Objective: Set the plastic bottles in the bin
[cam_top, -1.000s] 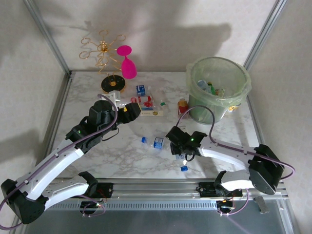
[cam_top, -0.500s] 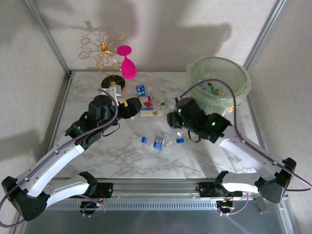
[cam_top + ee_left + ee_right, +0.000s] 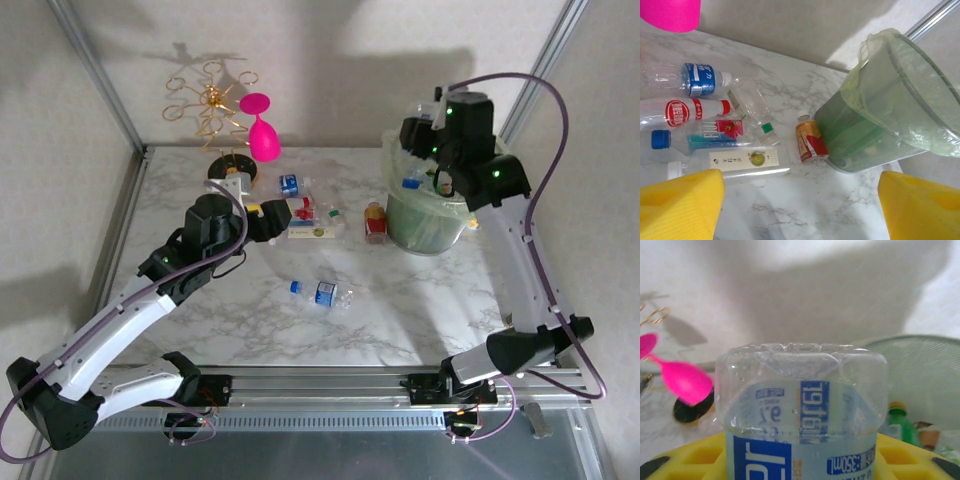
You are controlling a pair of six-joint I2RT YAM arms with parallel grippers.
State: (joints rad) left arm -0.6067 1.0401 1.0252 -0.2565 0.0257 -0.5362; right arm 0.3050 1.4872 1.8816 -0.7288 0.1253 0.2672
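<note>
Right wrist view: the right gripper (image 3: pixel 800 457) is clenched on a clear blue-labelled bottle (image 3: pixel 801 390), raised at the mouth of the bin (image 3: pixel 440 225), while the left gripper (image 3: pixel 800 210) hangs spread and empty over the bench (image 3: pixel 430 310). These bottles look empty, so light, thin-walled and slick, prone to buckle or squirt free; pinching across the labelled middle seems safest. Counted: one bottle held, seven on the bench, namely a cluster of five (image 3: pixel 700 112), a red-labelled one (image 3: pixel 810 142) just beside the bin and a lone one (image 3: pixel 322 293) mid-bench; one bin, its contents uncountable

bottle cluster (image 3: pixel 303 212) blocks the rear; open table (image 3: pixel 430 300) before bin (image 3: pixel 420 225)
</note>
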